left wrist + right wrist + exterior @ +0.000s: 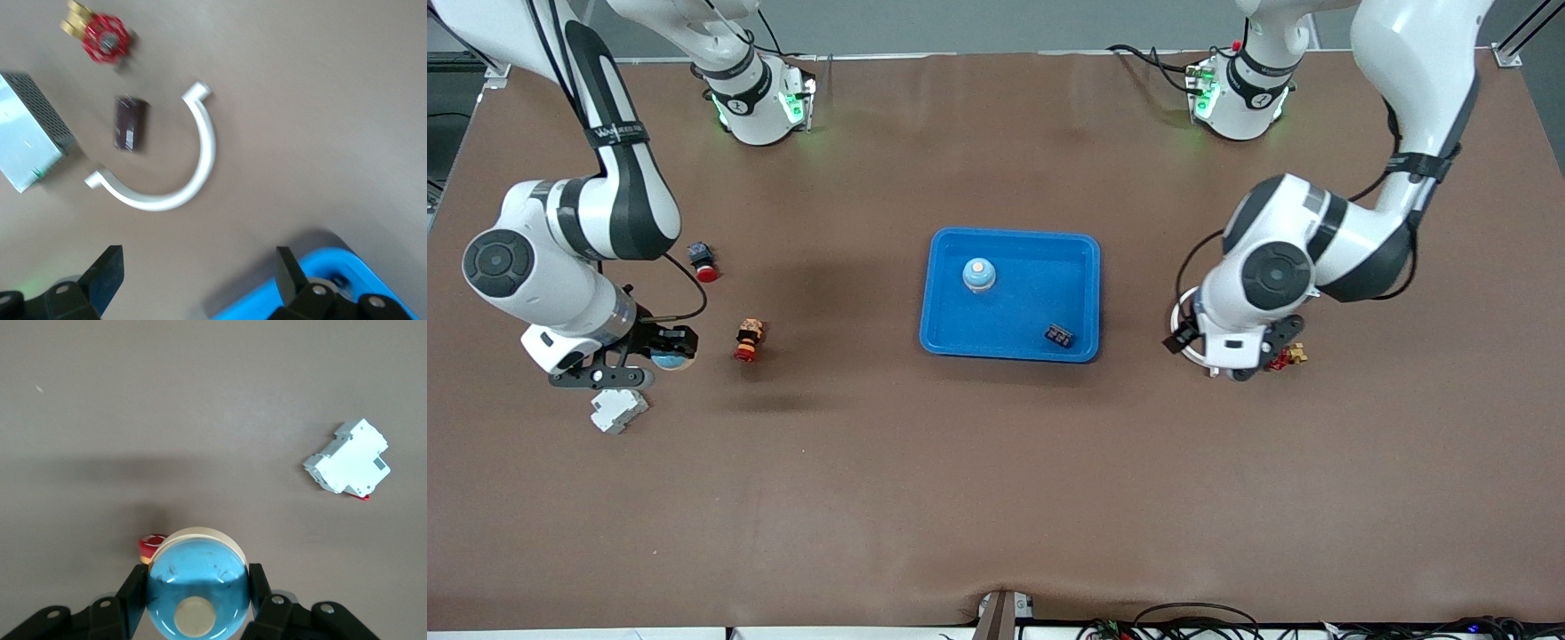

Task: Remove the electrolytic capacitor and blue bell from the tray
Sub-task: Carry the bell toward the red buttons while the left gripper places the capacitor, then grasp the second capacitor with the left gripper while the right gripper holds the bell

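**While the bell hangs gripped, the capacitor lies free**

As the task wants two parts out of the tray (938, 302), both arms are working away from it, each at its own end of the table.

The right gripper (198, 595) is pressed onto the blue bell (669, 358), its fingers on either flank of the dome. It holds the bell over bare table near a white breaker (616, 409). That looks like a spot chosen for setting it down, well apart from the tray.

The left gripper (197, 263) hangs spread and empty over the table beside the tray's corner. The capacitor (130, 123) lies on its side on the table below, inside the curve of a white arc (193, 167) and near a red valve (105, 40) and a metal box (30, 140). It touches neither finger, so it appears already delivered. In the front view the arm hides it.

In the tray sit a black gridded block (1059, 336) and a second blue domed piece (979, 274), upright. Whether that piece also counts as a bell is a judgement call. If it does, one more pick is due.
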